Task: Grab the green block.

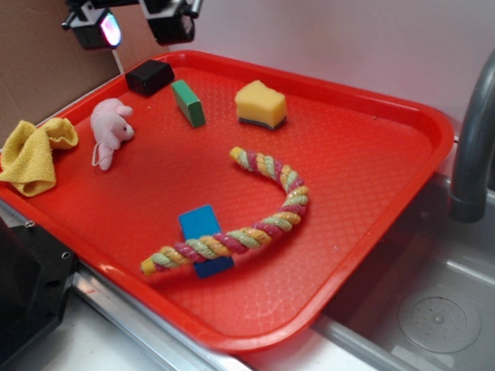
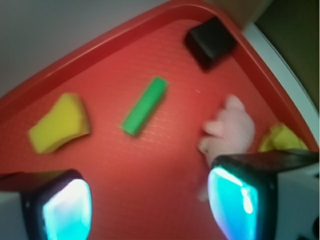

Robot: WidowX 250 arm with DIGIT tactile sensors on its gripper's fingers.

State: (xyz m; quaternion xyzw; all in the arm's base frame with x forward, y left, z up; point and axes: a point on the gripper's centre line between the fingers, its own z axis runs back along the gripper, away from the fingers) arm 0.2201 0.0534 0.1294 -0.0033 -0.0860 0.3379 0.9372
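The tray [image 1: 375, 108] holds the green block [image 1: 188, 103], a sponge [image 1: 260, 104] and a rope [image 1: 257, 226]. It rests beside a sink [image 1: 431, 309]. The jaws hang wide open, empty.

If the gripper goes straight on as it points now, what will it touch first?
Probably bare tray floor: the open gripper has nothing between its fingers. The green block lies farther ahead; depth is unclear.

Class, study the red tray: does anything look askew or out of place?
Two things. The yellow cloth hangs over the tray's left rim rather than lying inside. The rope toy lies across the blue block, partly covering it. The green block stands on edge, unobstructed.
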